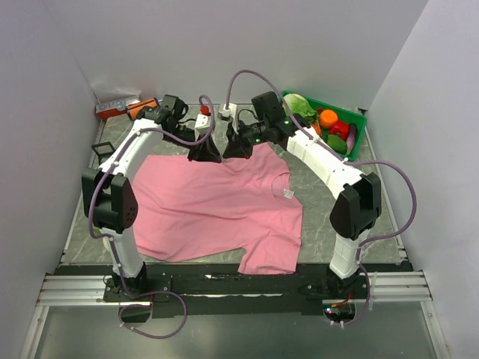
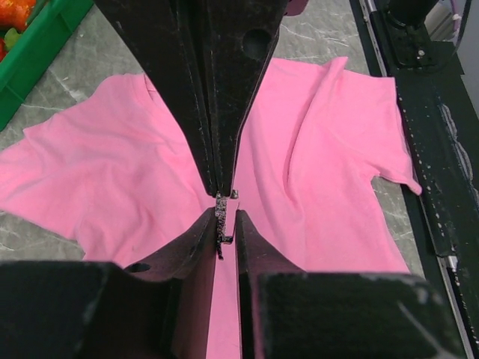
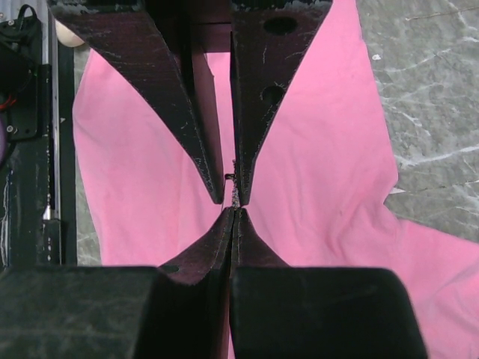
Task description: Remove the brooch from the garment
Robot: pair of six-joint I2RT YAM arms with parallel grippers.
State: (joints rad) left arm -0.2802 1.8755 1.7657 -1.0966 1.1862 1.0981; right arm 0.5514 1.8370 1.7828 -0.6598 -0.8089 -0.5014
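"Where's the brooch [image 2: 221, 221]?"

"Between the tips, where the left gripper [image 1: 203, 155] and right gripper [image 1: 238, 149] meet nose to nose at the far edge of the shirt [image 1: 217, 213]; it's a tiny speckled thing, too small to make out."

"Is either one holding it?"

"The right's jaws are pressed flat together, though on what I can't tell; the left's show a thin slit with the brooch in it; whether they bite, I can't tell."

"And the shirt?"

"Spread on the table [image 1: 323, 218], neck toward the right arm; a green basket [image 1: 359, 127] sits beyond."
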